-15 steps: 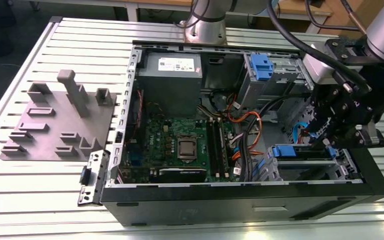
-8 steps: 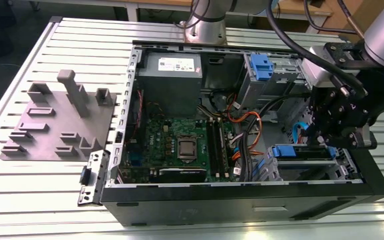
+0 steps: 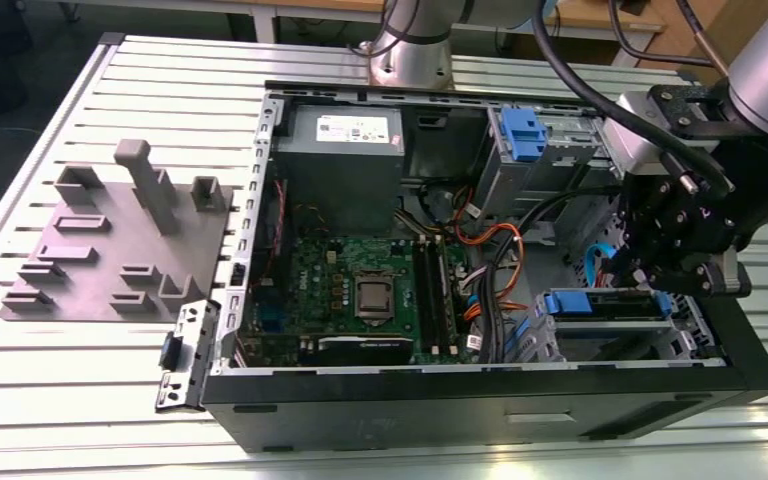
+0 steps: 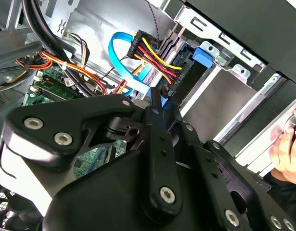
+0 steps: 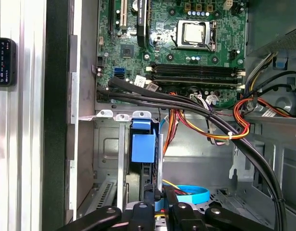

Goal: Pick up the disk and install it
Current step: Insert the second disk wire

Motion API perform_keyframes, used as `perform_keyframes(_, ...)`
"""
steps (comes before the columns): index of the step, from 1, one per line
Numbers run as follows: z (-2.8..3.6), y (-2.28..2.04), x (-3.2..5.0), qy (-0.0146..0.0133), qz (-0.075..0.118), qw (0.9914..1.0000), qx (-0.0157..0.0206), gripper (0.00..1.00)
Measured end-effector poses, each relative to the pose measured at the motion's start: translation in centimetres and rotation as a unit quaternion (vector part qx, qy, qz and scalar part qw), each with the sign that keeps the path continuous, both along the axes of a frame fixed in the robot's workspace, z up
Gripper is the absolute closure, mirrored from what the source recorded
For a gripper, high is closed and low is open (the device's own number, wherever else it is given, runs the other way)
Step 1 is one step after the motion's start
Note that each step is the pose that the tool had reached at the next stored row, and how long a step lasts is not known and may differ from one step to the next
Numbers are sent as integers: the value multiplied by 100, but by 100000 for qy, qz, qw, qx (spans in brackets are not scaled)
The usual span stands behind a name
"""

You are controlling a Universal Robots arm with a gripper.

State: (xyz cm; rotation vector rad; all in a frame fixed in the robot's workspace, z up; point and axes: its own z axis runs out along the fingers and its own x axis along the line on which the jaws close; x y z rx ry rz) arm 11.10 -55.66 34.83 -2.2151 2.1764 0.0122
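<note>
The disk [image 3: 607, 299] lies in the drive cage at the front corner of the open computer case, on the exterior view's right, with its bright blue carrier [image 3: 564, 301] facing the motherboard. In the first wrist view the disk [image 5: 143, 142] stands edge-on between the cage's metal rails. My gripper [image 3: 654, 283] hangs right over it. Its black fingers [image 5: 179, 211] are closed at the blue cable. The second wrist view shows a strip of blue cable at the fingers [image 4: 157, 144].
The grey fixture plate [image 3: 104, 240] with upright posts sits outside the case, on the exterior view's left. A second blue-tabbed drive [image 3: 523, 135] fills the upper bay. Cable bundles [image 5: 210, 120] cross beside the cage. A person's hand [image 4: 286, 144] is near the case wall.
</note>
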Motion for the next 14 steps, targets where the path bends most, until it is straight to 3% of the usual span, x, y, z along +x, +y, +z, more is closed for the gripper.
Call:
perform_keyframes(3,0,-1,0,0,0,100000,-3,78)
perform_keyframes(4,0,-1,0,0,2,100000,0,84)
perform_keyframes(14,-2,-18,-7,0,14,100000,-51,84)
